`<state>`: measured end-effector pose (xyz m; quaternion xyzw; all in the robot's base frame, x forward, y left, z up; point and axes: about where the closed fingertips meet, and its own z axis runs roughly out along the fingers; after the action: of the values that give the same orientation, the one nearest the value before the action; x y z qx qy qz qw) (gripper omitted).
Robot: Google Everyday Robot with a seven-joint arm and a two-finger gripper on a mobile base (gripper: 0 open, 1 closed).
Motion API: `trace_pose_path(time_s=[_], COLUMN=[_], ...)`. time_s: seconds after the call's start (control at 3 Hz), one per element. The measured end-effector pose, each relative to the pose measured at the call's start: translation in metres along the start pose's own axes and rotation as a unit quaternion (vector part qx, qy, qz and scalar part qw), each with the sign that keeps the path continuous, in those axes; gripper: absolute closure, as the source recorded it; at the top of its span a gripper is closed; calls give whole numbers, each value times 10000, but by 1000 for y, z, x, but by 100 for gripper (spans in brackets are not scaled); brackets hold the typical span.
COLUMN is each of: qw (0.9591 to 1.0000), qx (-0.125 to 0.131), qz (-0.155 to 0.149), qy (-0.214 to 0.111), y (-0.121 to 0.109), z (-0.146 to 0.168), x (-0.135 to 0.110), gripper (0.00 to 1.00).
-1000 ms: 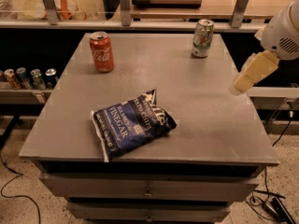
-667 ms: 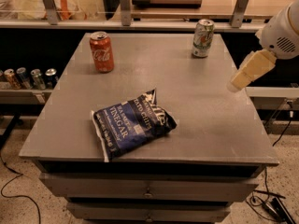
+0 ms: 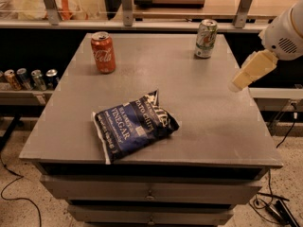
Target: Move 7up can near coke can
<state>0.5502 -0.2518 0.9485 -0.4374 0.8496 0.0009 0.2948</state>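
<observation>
The 7up can [image 3: 206,38] stands upright at the surface's [image 3: 203,108] one-o'clock corner, with the coke can [image 3: 103,52] well apart at eleven o'clock. A blue chip bag [image 3: 134,125] lies near centre toward seven o'clock. The end effector [image 3: 235,85] hovers at three o'clock, holding nothing; its opening I cannot tell.

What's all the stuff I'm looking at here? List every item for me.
7up can: one, silvery-white and green, upright at the table's far right.
coke can: one, red, upright at the far left.
chip bag: one, dark blue, lying near the table's middle front.
table: one, grey, with drawers below.
small cans: five in a row, mixed colours, on a shelf at left.
tool: one, cream, over the table's right edge, touching nothing.
</observation>
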Motion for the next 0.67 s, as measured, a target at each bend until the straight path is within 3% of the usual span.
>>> trace_pose_path(time_s=[0.67], qw=[9954], qx=[116], qz=[865], qy=[-397], y=[-37], z=[38], x=[-5], gripper=[0])
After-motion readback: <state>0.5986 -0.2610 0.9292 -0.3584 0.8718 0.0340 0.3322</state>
